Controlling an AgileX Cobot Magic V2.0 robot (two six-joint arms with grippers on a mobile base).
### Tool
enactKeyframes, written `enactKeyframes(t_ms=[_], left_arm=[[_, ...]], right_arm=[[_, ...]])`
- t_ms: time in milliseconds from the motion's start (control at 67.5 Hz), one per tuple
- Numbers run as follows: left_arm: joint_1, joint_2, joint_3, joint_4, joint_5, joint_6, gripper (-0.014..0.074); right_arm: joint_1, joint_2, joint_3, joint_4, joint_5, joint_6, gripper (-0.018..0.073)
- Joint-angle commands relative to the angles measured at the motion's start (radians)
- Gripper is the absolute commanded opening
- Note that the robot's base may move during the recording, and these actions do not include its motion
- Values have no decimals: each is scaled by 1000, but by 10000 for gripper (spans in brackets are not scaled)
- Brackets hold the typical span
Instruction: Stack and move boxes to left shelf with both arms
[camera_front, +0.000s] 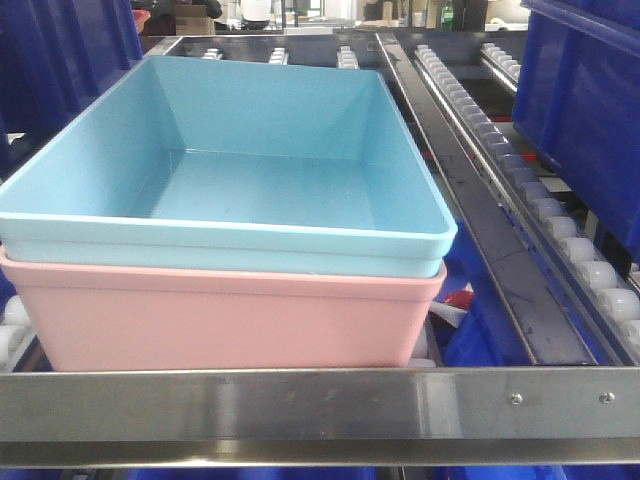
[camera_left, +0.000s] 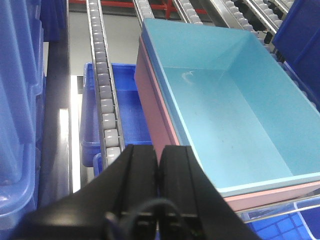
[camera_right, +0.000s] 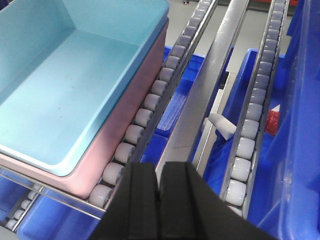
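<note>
Both closed jaws hang clear of the 2 stacked boxes (camera_front: 220, 250).

I see the shelf (camera_front: 320, 405) ahead of both pincers | white rollers (camera_right: 141, 117) on tracks behind its steel rail | pink box (camera_front: 230, 320) on rollers, ahead-left of the right pincer (camera_right: 160, 200) | blue box (camera_front: 250, 150) nested inside it

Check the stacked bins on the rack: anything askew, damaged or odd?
Nothing stands out. The blue bin sits nested squarely in the pink bin, both empty, resting on the roller shelf. Left hand and right hand are shut and clear of them.
</note>
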Motion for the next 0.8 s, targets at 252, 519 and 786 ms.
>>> enactKeyframes(t_ms=[252,519,786], left_arm=[[8,2,-27,-4,-87,3,-5],[193,-181,185,-194,-250,185,-5],[339,-358,380,-194,-303,185,-5]], right_arm=[[-5,1,-28,-10,-90,-8,67],[-5,1,-28,-10,-90,-8,67],[-5,1,-28,-10,-90,-8,67]])
